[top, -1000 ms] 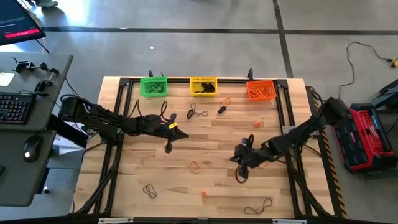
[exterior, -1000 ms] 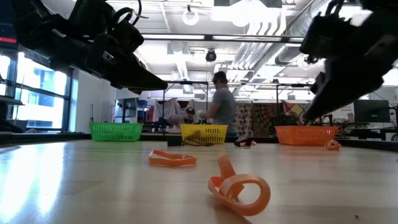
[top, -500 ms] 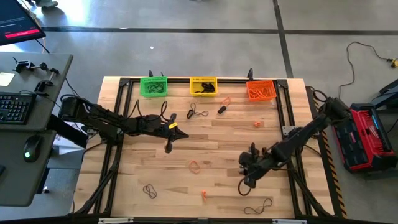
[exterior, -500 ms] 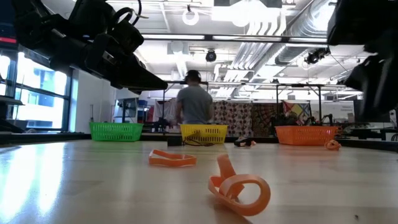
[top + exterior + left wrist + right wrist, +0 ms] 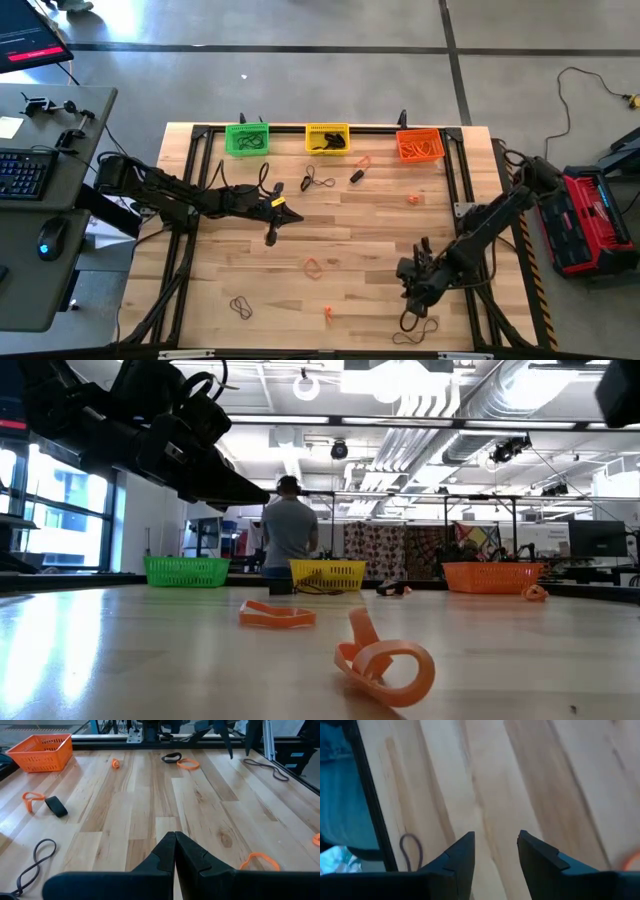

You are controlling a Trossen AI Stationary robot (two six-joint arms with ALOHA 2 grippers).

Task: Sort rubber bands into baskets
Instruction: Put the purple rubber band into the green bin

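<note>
**Right gripper poised over dark band at front edge**

High view: the right gripper (image 5: 408, 312) is hanging over the table's front right area, just beside a dark rubber band (image 5: 418, 325) lying flat near the front edge. The left gripper (image 5: 270, 236) is waiting above mid-table, holding nothing. The green basket (image 5: 246, 139), yellow basket (image 5: 327, 138) and orange basket (image 5: 420, 146) are sitting along the far edge, well apart from that band. Other bands are lying scattered, among them an orange band (image 5: 313, 267) near the centre.

Low view: the left arm is showing, above bare boards, with a bit of the right arm at the top right edge; two orange bands are lying in the foreground.

Left wrist view: the left fingers are pressed together, gripping nothing.

Right wrist view: the right fingers (image 5: 460, 852) are standing apart with bare wood between them; a dark loop (image 5: 412, 851) is lying off to one side, near the table frame.

Risk, as judged: the loop is sitting outside the finger gap, so a descent from here could close on nothing, or nudge the thin band toward the edge.
</note>
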